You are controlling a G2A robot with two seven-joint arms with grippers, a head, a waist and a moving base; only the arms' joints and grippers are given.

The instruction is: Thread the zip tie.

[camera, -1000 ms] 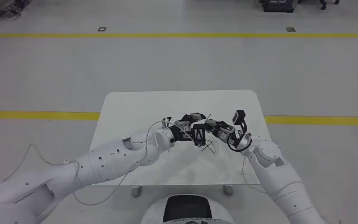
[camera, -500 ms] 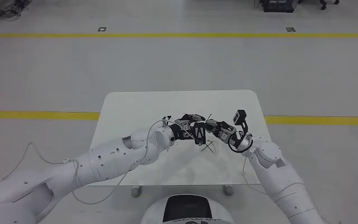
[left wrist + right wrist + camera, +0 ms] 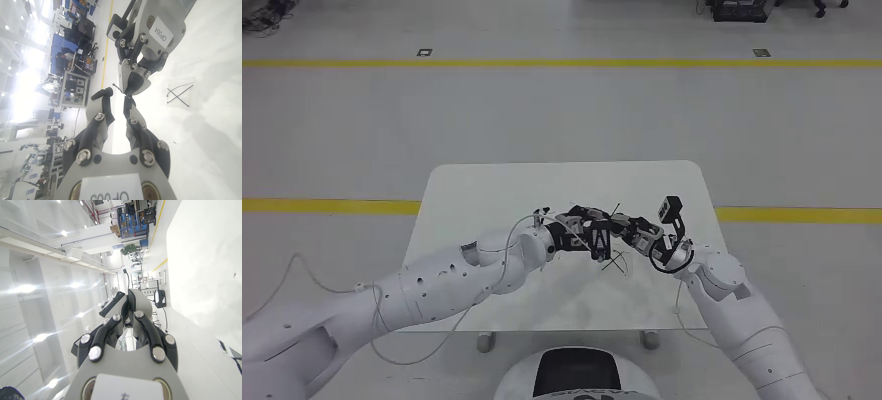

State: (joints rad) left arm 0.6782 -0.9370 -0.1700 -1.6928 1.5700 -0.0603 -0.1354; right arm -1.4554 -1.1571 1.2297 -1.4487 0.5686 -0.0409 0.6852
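Jaws of right gripper are being pressed shut on zip tie, above table. Left gripper jaws are closing, still narrowly apart, just beside. Two spare ties are lying crossed on table.

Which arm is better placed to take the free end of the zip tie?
Left, I think. The left gripper is open, its fingertips close to the free end of the zip tie. The right gripper is shut on that tie, so it should only hold.
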